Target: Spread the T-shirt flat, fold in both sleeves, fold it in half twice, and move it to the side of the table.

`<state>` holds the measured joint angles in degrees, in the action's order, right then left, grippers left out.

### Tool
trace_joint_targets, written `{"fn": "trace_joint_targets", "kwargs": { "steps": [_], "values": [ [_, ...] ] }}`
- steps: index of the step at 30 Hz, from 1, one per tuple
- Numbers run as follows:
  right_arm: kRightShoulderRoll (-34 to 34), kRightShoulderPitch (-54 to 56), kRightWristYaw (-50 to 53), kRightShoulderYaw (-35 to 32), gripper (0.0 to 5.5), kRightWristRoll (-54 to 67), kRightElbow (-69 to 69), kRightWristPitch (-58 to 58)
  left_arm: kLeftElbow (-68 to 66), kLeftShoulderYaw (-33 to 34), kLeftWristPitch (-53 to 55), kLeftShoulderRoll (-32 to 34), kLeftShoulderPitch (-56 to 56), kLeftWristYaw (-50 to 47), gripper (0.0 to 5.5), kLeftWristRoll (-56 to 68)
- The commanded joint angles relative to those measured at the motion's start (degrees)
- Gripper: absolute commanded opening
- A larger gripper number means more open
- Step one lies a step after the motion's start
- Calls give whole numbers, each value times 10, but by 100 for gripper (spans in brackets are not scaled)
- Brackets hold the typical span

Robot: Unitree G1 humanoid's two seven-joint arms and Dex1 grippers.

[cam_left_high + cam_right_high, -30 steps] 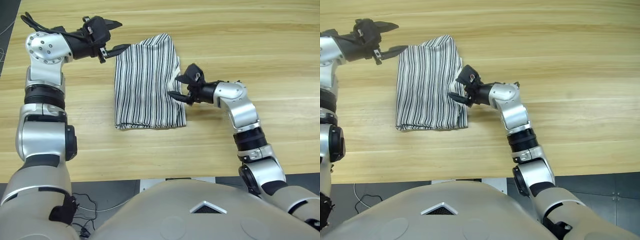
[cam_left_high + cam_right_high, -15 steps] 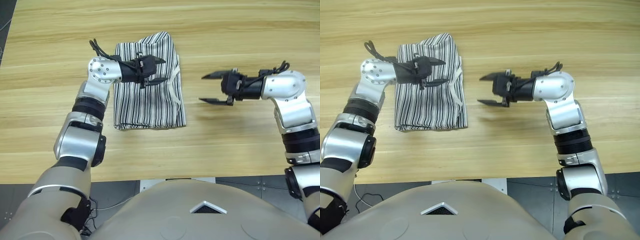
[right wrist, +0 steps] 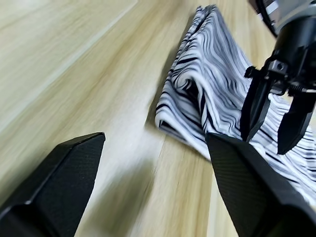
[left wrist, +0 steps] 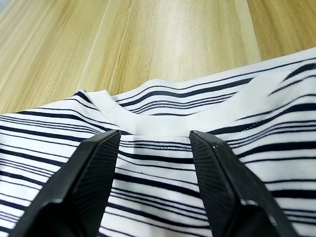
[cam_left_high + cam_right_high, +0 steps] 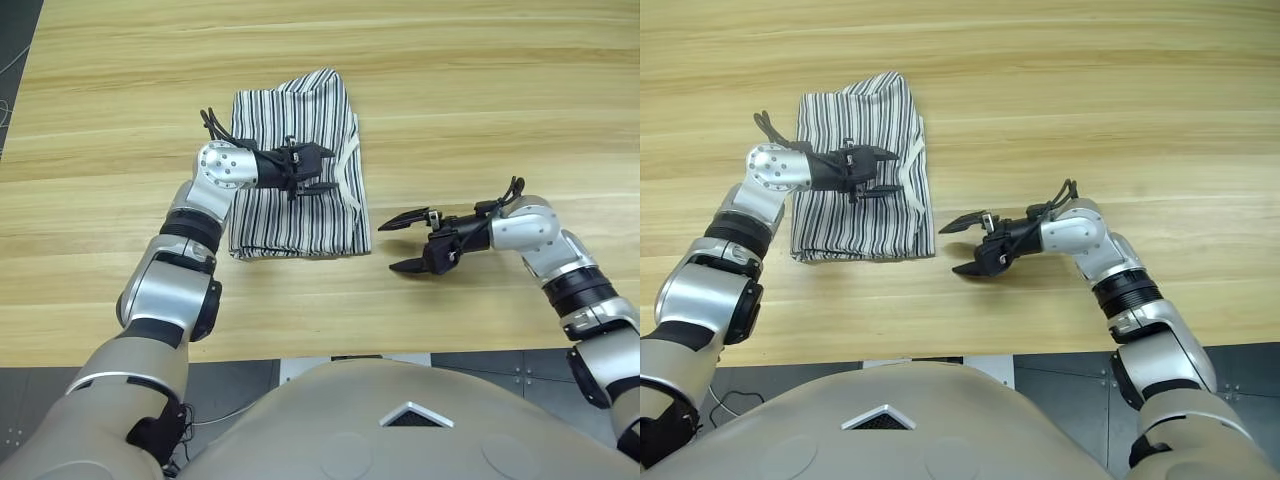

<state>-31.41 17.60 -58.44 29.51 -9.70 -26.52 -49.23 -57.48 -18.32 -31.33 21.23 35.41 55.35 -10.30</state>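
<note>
My left gripper (image 5: 328, 168) hangs splayed over the folded striped T-shirt (image 5: 295, 215)'s white collar band; right gripper (image 5: 388, 246) gapes just beside it.

T-shirt (image 5: 300, 225): lies folded on the table (image 5: 480, 90), left of the table's middle, its long sides running from near to far.
Collar (image 4: 163, 123): along the T-shirt's right edge, about halfway between its near and far ends.
Left gripper (image 5: 330, 170): above the T-shirt, reaching in across its left edge, fingertips over the right half just beside the collar.
Right gripper (image 5: 388, 246): over bare table to the right of the T-shirt, near its front right corner, apart from the cloth, pointing left at it.
</note>
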Motion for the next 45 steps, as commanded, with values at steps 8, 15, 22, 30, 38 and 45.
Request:
{"fn": "trace_joint_targets", "kwargs": {
  "steps": [8, 15, 22, 30, 38, 45],
  "values": [
    [64, 27, 148, 72, 378, -171, -109, -8, 0, -2, 1, -12, -5, -3, 263, -5],
    [84, 31, 175, 104, 378, -181, -120, 3, 4, 0, 4, -19, -3, -3, 263, -2],
    [124, 52, 241, 128, 378, -222, -154, 39, 1, 2, 5, -27, -2, -5, 263, -2],
    [150, 86, 284, 164, 378, -250, -225, 32, 3, 3, 6, -29, -3, -1, 263, 0],
    [168, 105, 297, 197, 347, -257, -265, 29, 7, 4, 7, -30, -5, 0, 263, 2],
    [182, 105, 283, 205, 189, -234, -281, 17, 7, 5, 8, -29, -5, 0, 263, 3]
  ]
}}
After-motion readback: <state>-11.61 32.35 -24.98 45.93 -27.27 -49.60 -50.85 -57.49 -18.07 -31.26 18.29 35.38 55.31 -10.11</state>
